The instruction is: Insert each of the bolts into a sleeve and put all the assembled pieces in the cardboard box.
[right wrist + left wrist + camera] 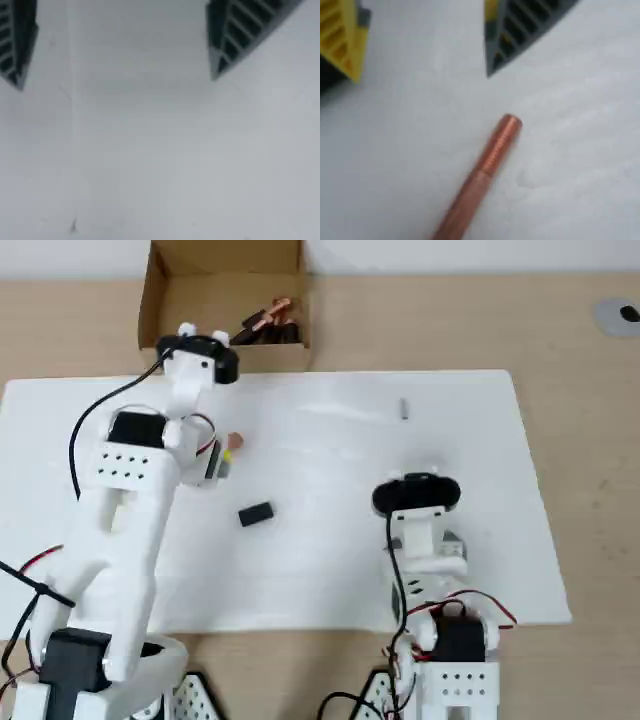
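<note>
Overhead, left end effector (422, 77) gapes above copper bolt (490, 155).

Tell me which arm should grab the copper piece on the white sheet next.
Left. The left hand hangs open just over the copper piece lying on the white sheet. The right hand is open over a bare part of the sheet, well away from that piece.

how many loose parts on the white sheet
3: copper piece by the left gripper, black sleeve mid-sheet, grey bolt toward the far edge. More may be hidden.
</note>
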`<state>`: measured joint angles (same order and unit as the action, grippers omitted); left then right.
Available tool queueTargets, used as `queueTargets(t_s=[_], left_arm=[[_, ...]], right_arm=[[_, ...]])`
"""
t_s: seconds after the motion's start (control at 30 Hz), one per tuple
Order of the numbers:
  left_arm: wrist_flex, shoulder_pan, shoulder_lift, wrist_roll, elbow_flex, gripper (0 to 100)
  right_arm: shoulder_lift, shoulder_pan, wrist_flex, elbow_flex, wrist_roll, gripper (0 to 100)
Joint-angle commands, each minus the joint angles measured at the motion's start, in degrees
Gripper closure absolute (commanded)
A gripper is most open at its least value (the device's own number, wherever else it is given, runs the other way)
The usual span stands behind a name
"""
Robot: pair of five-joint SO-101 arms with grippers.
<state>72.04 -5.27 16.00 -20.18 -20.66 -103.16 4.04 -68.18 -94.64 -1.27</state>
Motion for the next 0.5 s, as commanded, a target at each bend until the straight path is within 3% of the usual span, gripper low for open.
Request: queueTargets(t_s=[0.0,0.17,0.47], left_arm=[[1.05,-1.93,0.22,-3.25,4.57,82],[-1.49,-3.69,-1.01,-9.05,3.6,82],[-10.55,0.09,-13.14,-16.0,5.36,82]], right_arm=[[-6.9,1.01,-0.09,0.04,0.62,71.9],[-6.9,1.01,0.7,-0.04,0.35,71.8],[-6.9,0.66,2.81,-0.75,0.7,71.8]])
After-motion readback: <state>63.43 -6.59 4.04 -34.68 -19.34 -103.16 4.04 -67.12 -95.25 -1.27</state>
